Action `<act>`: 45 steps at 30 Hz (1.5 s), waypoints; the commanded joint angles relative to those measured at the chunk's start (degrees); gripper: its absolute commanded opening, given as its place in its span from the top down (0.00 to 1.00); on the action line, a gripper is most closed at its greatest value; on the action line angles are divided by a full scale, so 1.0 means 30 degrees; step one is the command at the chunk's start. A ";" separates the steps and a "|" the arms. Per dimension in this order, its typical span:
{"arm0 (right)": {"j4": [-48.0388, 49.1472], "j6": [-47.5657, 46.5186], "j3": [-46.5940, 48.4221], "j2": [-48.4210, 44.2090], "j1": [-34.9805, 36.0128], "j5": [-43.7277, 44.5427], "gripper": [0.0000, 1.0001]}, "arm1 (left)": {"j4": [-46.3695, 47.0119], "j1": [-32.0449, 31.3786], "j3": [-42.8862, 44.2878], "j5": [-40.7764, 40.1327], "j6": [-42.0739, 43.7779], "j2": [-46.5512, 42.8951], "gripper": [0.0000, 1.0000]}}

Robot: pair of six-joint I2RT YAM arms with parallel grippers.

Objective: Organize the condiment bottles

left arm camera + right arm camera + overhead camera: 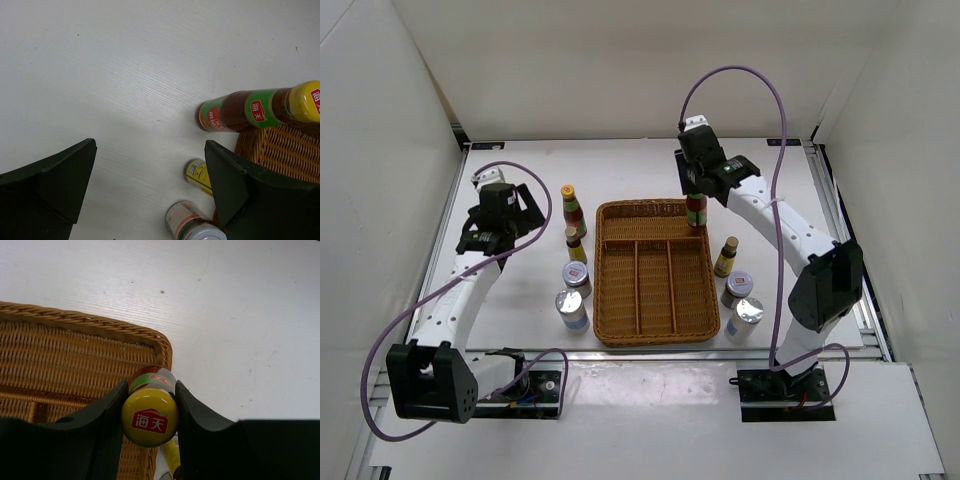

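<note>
My right gripper (697, 193) is shut on a tall green-necked, yellow-capped bottle (150, 416), holding it upright over the far right corner of the wicker tray (656, 330); the same bottle shows in the top view (696, 211). The other tall bottle (571, 208) stands left of the tray and also shows in the left wrist view (250, 109). Below it stand a small brown bottle (576, 246) and two silver-lidded jars (577, 279) (571, 309). Right of the tray stand a small brown bottle (726, 256) and two jars (738, 289) (745, 318). My left gripper (150, 175) is open and empty, left of the bottles.
The brown wicker tray has a long cross compartment at the far end and three lengthwise compartments. White walls enclose the table on the left, back and right. A purple cable (760, 90) loops above the right arm.
</note>
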 commanded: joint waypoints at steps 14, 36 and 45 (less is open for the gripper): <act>0.6062 0.1371 -0.1751 0.0311 -0.0039 -0.2273 0.99 | 0.0158 0.0068 0.0705 0.0861 0.0064 0.0428 0.00; 0.5917 0.2103 -0.2132 0.1632 0.0342 -0.1398 0.30 | 0.0158 0.0068 0.0705 0.1300 0.0064 0.0604 0.00; 0.5476 0.1490 -0.1517 -0.0360 0.0342 -0.0458 0.00 | 0.0158 0.0068 0.2663 0.4668 0.0240 0.0485 0.00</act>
